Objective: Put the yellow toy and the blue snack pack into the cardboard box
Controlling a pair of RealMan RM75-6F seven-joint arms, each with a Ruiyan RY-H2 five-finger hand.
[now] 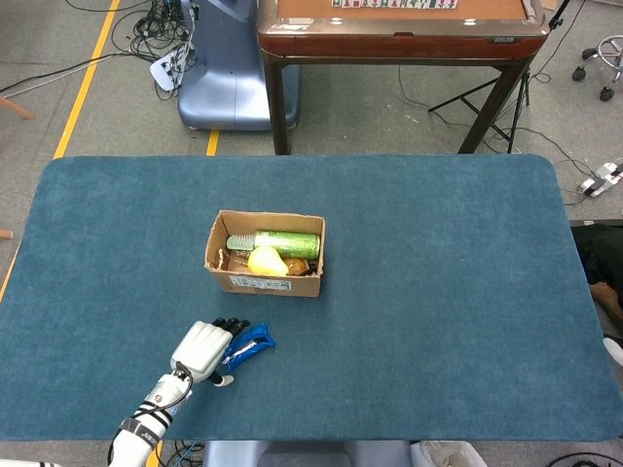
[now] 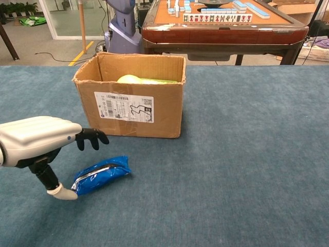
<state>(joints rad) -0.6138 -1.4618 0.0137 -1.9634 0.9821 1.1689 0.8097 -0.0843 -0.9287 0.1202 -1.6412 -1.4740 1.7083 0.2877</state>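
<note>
The cardboard box (image 1: pixel 263 281) (image 2: pixel 131 105) stands on the blue table. The yellow toy (image 1: pixel 265 261) (image 2: pixel 128 78) lies inside it beside a green can (image 1: pixel 287 243). The blue snack pack (image 1: pixel 253 341) (image 2: pixel 101 174) lies flat on the cloth in front of the box. My left hand (image 1: pixel 202 348) (image 2: pixel 43 141) hovers at the pack's left end with fingers (image 2: pixel 92 138) spread above it. Its thumb tip is down on the cloth beside the pack, and the hand holds nothing. Only a sliver of my right hand (image 1: pixel 616 350) shows at the right edge.
A mahjong table (image 1: pixel 399 29) (image 2: pixel 226 23) stands beyond the far edge of the blue table (image 1: pixel 438 292). A blue machine base (image 1: pixel 229 78) and cables lie on the floor at the back left. The near table edge runs just behind my left wrist.
</note>
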